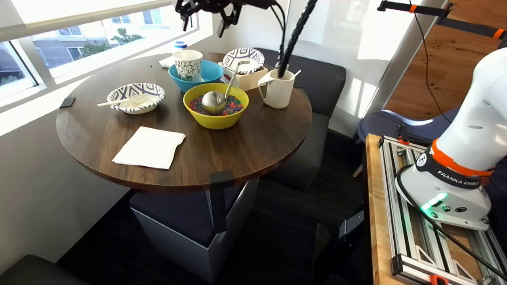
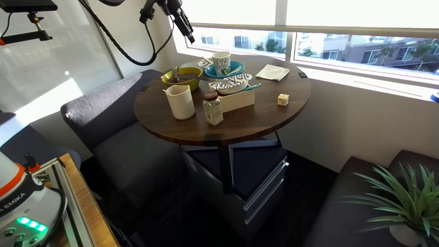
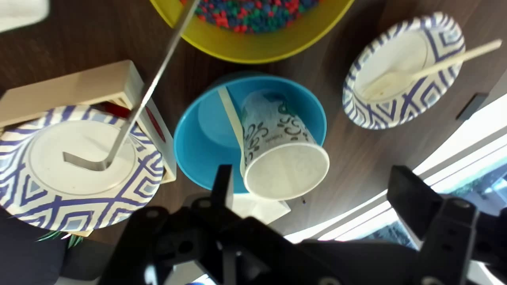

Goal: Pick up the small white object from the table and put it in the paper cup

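Note:
The paper cup [image 1: 188, 68], cream-white with a dark swirl print, stands in the blue bowl [image 1: 217, 72]; it also shows in an exterior view [image 2: 221, 64]. In the wrist view its open rim [image 3: 287, 172] faces the camera and its inside looks bare. A small cream cube [image 2: 283, 100] with dark marks sits near the table edge; it best fits the small white object, and I cannot find it in the wrist view. My gripper [image 1: 202, 31] is open and empty, high above the table; its fingers [image 3: 313, 172] stand wide apart in the wrist view.
Yellow bowl of coloured pellets [image 1: 216, 118] with a ladle stands beside the blue bowl. A cream pitcher [image 2: 181, 103], spice jar [image 2: 213, 109], wooden box [image 2: 239, 100] under a patterned bowl, another patterned bowl with spoon [image 1: 148, 105] and white napkins [image 1: 148, 147] lie around.

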Controlling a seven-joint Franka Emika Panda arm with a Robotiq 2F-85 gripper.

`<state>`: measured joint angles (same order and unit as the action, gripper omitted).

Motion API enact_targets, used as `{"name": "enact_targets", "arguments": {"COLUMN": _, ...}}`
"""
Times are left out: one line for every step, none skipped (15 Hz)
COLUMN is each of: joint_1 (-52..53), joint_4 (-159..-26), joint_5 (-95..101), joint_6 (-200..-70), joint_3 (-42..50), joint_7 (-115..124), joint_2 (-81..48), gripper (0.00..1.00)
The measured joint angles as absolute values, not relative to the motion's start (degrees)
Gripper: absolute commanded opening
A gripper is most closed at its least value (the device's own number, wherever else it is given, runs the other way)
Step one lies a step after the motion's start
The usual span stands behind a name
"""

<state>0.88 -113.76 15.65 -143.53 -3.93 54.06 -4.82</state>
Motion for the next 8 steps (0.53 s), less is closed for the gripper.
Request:
{"name": "enact_targets", "arguments": {"joint_1": 1.16, "joint_4": -116.29, "joint_5": 14.12, "joint_6": -142.1, "joint_3": -3.95, "joint_7": 50.02, "joint_2": -2.01, "gripper": 1.0}}
{"name": "enact_targets", "arguments": {"joint_1": 1.2, "joint_4": -119.13, "joint_5": 13.21, "joint_6": -141.52, "joint_3": -3.91, "joint_7": 45.94, "joint_2": 0.91, "gripper": 1.0}}
{"name": "enact_targets", "arguments": {"joint_1": 1.19, "joint_4": -121.98, "joint_5": 12.55, "joint_6": -141.52, "joint_3": -3.7, "joint_7": 41.92, "joint_2": 3.65, "gripper": 1.0}}
{"name": "enact_targets", "arguments": {"joint_1": 1.14, "joint_4": -124.83, "joint_5": 12.03, "joint_6": -141.52, "joint_3": -3.39, "joint_7": 37.76, "joint_2": 6.38, "gripper": 1.0}}
{"name": "enact_targets", "arguments": {"joint_1": 1.06, "joint_4": -127.43, "joint_5": 11.84, "joint_6": -141.51, "joint_3": -3.08, "joint_7": 33.78, "joint_2": 8.95, "gripper": 1.0}}
{"name": "enact_targets", "arguments": {"joint_1": 0.98, "joint_4": -129.85, "joint_5": 11.8, "joint_6": -141.47, "joint_3": -2.74, "joint_7": 29.8, "joint_2": 11.48, "gripper": 1.0}}
{"name": "enact_targets", "arguments": {"joint_1": 0.83, "joint_4": -132.0, "joint_5": 11.79, "joint_6": -141.46, "joint_3": -2.44, "joint_7": 25.93, "joint_2": 13.94, "gripper": 1.0}}
{"name": "enact_targets", "arguments": {"joint_1": 0.66, "joint_4": -134.0, "joint_5": 11.79, "joint_6": -141.46, "joint_3": -2.1, "joint_7": 21.95, "joint_2": 16.36, "gripper": 1.0}}
